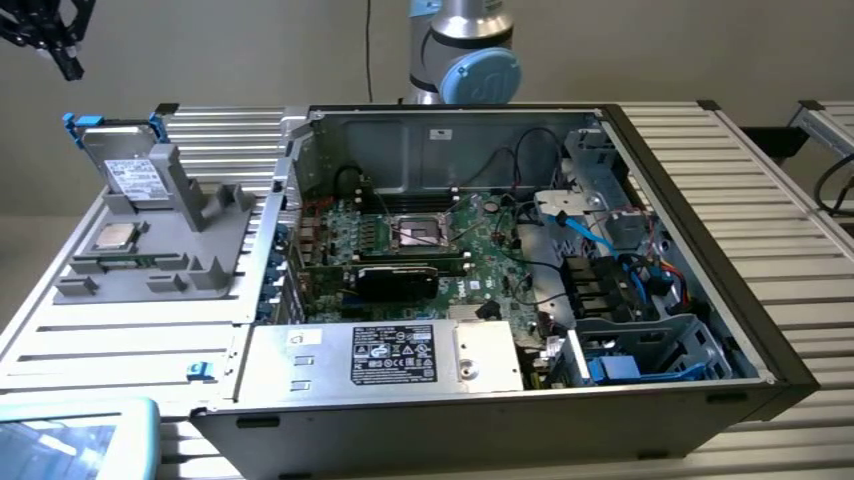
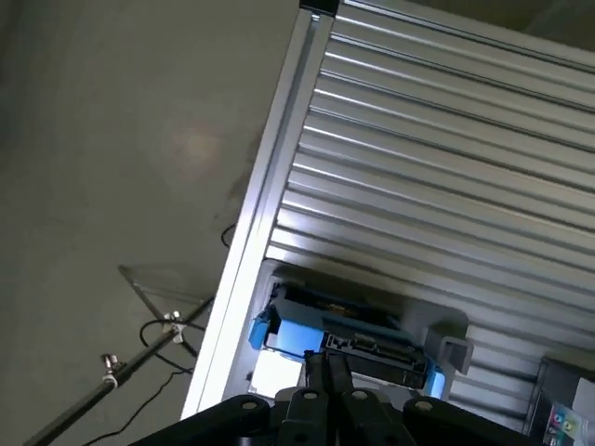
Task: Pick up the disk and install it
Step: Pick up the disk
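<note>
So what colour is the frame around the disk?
Bright blue, clearest on the disk in the wrist view.

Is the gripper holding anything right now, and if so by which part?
Nothing is held. The fingers are shut with nothing between them, and the disk sits in its grey stand, apart from the gripper.

1. Your arm [image 1: 458, 40] stands as a silver column with a blue joint cap, at the far middle of the exterior view.
2. Your gripper [image 1: 67, 65] hangs high at the exterior view's left, black and pointing downward.
3. In the wrist view, your fingers [image 2: 317, 370] are pressed together with nothing between them.
</note>
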Controlling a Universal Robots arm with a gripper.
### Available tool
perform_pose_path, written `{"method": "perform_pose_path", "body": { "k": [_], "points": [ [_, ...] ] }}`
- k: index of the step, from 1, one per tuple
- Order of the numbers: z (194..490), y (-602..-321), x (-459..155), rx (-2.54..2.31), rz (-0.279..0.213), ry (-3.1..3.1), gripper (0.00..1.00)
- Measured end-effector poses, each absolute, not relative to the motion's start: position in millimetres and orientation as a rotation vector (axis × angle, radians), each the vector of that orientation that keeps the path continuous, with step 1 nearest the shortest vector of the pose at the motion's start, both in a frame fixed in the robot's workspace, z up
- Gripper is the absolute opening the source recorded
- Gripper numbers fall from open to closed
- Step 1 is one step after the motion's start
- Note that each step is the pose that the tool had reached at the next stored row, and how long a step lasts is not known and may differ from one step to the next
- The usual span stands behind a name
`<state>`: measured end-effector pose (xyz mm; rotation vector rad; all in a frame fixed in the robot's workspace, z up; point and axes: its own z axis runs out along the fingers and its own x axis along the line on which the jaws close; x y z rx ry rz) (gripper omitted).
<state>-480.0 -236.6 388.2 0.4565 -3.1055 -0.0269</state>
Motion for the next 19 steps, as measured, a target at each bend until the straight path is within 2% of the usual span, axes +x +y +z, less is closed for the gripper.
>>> {"method": "perform_pose_path", "body": {
  "k": [19],
  "points": [
    [386.7,-236.7,-480.1,0.984,-0.024,-2.983,0.11]
  ]
}}
